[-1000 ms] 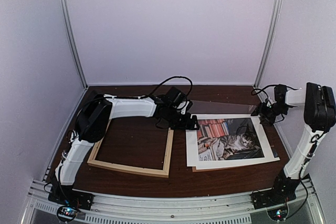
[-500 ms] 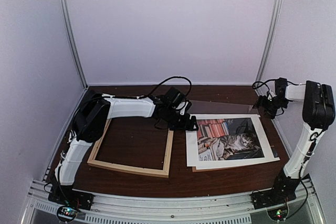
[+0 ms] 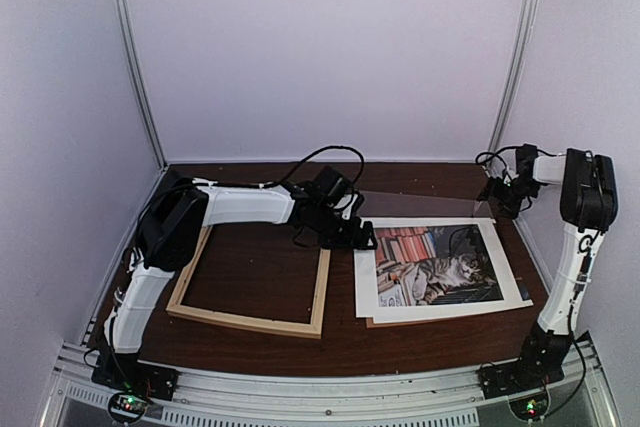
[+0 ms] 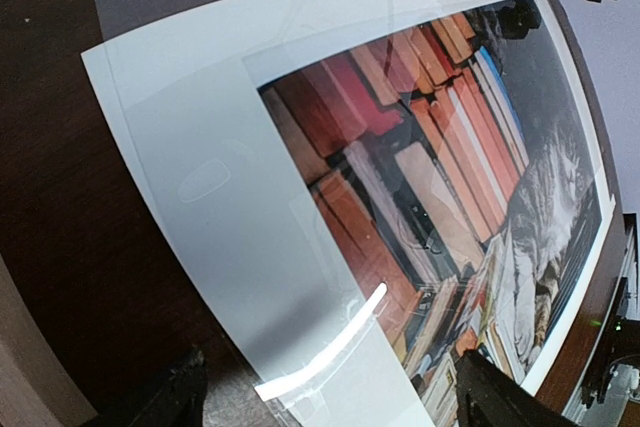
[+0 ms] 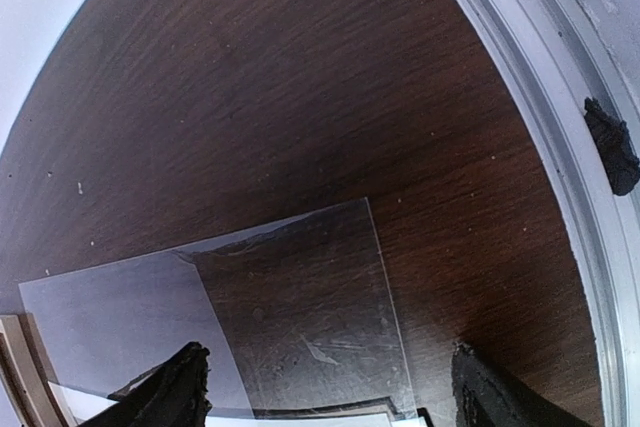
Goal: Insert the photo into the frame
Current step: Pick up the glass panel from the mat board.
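The photo (image 3: 440,265) lies flat and face up on the right half of the surface (image 3: 420,342). It rests on a brown board (image 3: 372,323) that peeks out along its near edge. The frame (image 3: 245,319) lies close by on the left, not touching it, with bare surface inside it. The left pincer (image 3: 358,235) hovers over the photo's far left corner with its jaws spread wide and nothing between them; its wrist view looks down on the white border and the red books. The right pincer (image 3: 497,192) is at the far right of the surface, beyond the photo, and is equally wide and empty. It is above the clear sheet (image 5: 290,317), which lies behind the print. The photo looks like thin paper, so it is probably very light and limp, likely to sag or curl if lifted by one corner, and easy to crease. A streak of glare suggests a glossy face that may be slick and show marks. Because it lies flat on the board, no edge is raised for a finger to get under. The safest hold is probably the white border at a corner or along an edge, pinched lightly. Better still, both pincers could take opposite sides to keep the sheet level. Care is needed to pick up only the paper and not the board beneath.
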### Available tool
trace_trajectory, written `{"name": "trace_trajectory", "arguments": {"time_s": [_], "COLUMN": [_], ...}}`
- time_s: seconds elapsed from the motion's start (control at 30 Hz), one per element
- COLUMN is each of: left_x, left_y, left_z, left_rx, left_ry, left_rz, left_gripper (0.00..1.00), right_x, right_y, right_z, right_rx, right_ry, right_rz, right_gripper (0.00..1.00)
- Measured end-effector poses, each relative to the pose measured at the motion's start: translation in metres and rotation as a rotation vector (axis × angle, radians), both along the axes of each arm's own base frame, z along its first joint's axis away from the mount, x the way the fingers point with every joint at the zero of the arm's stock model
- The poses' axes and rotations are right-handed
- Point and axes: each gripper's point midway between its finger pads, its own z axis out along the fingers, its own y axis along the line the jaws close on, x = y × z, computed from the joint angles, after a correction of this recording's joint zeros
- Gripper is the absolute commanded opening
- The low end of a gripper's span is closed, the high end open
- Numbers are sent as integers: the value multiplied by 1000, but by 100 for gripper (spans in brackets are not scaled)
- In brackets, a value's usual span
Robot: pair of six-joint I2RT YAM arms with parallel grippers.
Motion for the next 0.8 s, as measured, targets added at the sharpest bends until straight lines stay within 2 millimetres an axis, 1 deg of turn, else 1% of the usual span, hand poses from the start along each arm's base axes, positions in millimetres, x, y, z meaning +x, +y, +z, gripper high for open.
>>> {"name": "trace_trajectory", "arguments": {"time_s": [0.07, 0.27, 0.5, 0.8], "left_x": [0, 0, -1, -2], "left_y": [0, 0, 0, 2], "left_z": [0, 0, 0, 1], "left_rx": [-1, 0, -1, 0], "left_ry": [0, 0, 0, 0], "left_rz": [0, 0, -1, -1], "left_gripper": [87, 87, 87, 87], "right_x": [1, 2, -3, -8], "right_y": [0, 2, 9, 13], "right_z": [-2, -1, -4, -5], "right_rx": [-1, 6, 30, 28], "right_ry": [3, 3, 19, 21], "right_rz": [5, 11, 30, 66], "right_gripper": [83, 82, 81, 81]}}
